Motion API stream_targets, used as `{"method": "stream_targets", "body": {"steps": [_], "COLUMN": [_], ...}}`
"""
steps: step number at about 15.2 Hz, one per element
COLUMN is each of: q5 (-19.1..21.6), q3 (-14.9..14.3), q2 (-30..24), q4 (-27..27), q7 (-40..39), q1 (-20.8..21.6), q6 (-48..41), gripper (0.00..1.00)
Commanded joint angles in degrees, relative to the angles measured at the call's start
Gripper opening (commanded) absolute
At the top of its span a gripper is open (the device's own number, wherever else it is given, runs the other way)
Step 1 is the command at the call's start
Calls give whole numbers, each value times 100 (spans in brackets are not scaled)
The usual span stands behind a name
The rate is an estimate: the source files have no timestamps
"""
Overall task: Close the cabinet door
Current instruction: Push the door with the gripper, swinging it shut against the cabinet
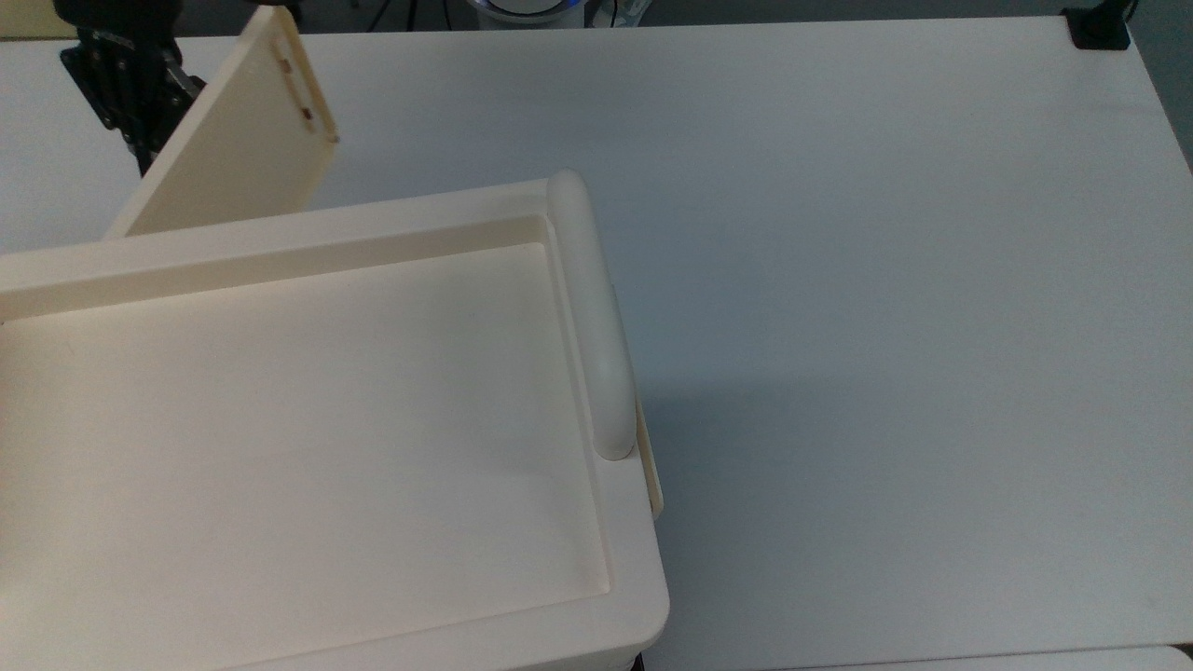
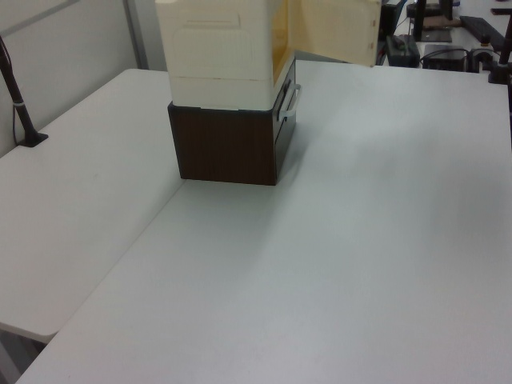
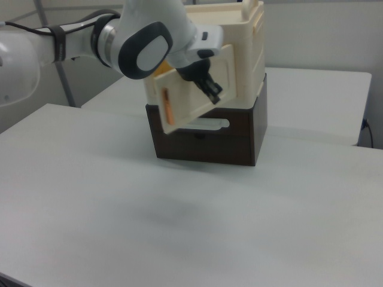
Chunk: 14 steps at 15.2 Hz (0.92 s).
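1. The white arm [image 3: 90,39] reaches in from the right view's left, its rounded wrist joint level with the upper part of the cabinet [image 3: 242,51], and the black pincer [image 3: 206,84] angles down and toward the right view's right.

2. The pincer [image 1: 130,84] sits at the top view's upper left, right up against the outer face of the cabinet door [image 1: 238,149]; its fingers are together.

3. The cabinet door [image 3: 194,89] is half open, swung out at an angle from the cabinet front, and in the right view the pincer lies across its face; I cannot tell whether they actually touch.

4. In the left view, the door [image 2: 336,30] stands out from the cabinet [image 2: 220,40] toward the left view's right, with a yellowish opening [image 2: 280,36] showing between door and body.

5. The cabinet's recessed top tray [image 1: 298,419] lies below the pincer in the top view, with the rounded bar [image 1: 592,317] along its right edge, well apart from the pincer.

6. The cream unit stands on a dark brown base [image 3: 206,140], below the pincer, and that stands on the white table [image 3: 197,227].
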Motion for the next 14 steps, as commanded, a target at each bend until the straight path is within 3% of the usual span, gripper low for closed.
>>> {"method": "stream_targets", "body": {"steps": [1, 6, 10, 14], "q5": [446, 1044, 1483, 1625], "q3": [156, 174, 261, 525], "q2": [7, 331, 560, 964], "q4": [-79, 342, 396, 405], "q7": [50, 50, 181, 427], "q1": [20, 187, 328, 328], "q6": [142, 230, 1265, 2443], "gripper": [0, 0, 0, 0]}}
